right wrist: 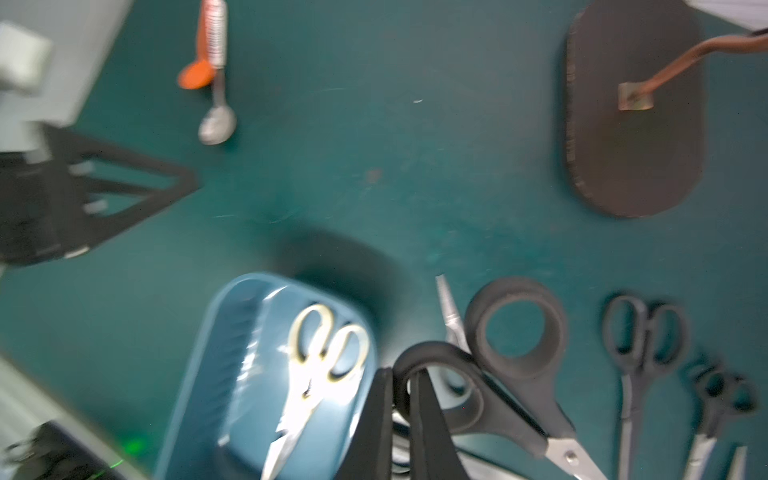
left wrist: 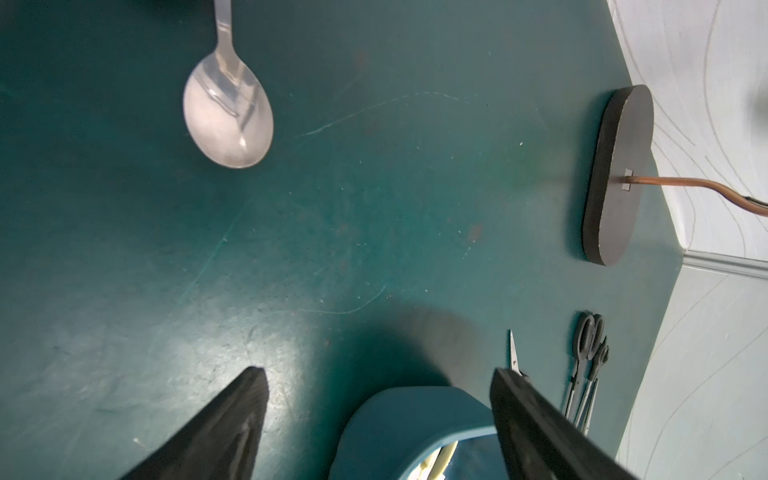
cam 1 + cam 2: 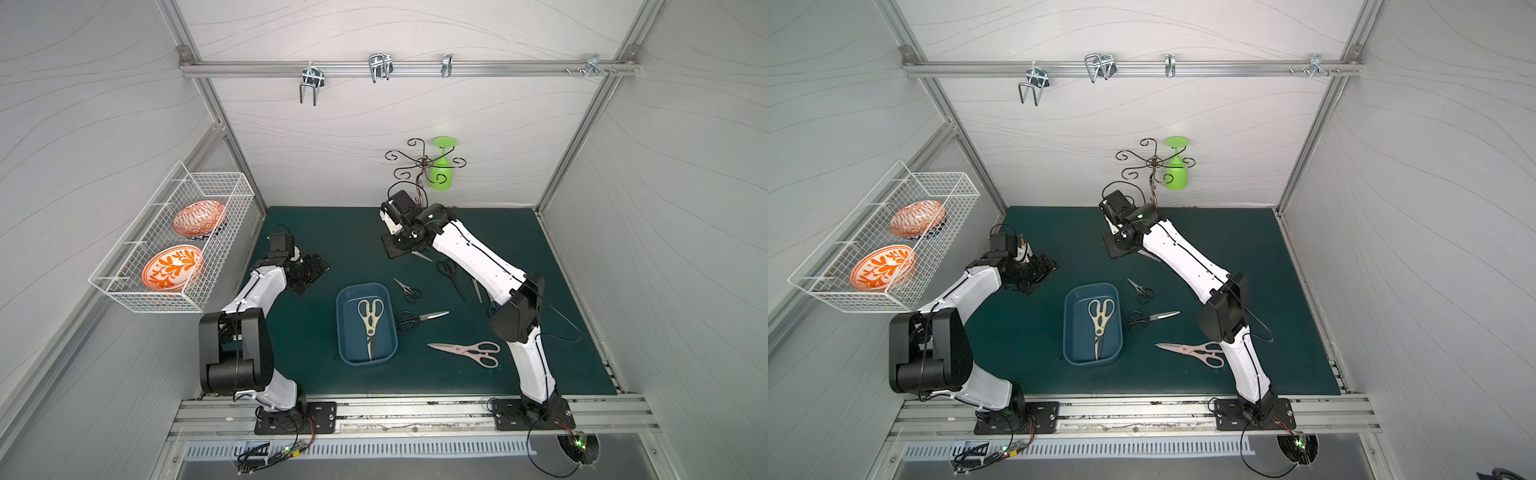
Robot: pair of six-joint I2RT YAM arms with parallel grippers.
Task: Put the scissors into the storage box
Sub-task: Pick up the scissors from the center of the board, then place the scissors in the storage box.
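Right hand [image 1: 402, 374] pinching black scissors [image 1: 507, 415] handle, blades cut off, view blurred; left hand [image 2: 377, 371] spread.

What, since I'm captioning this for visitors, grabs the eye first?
Cream-handled shears lie alone in the blue storage box centred on the mat. Beyond it, the right gripper is shut on black-handled scissors by a handle loop. A green glass hangs upside down from a wire rack at the back.
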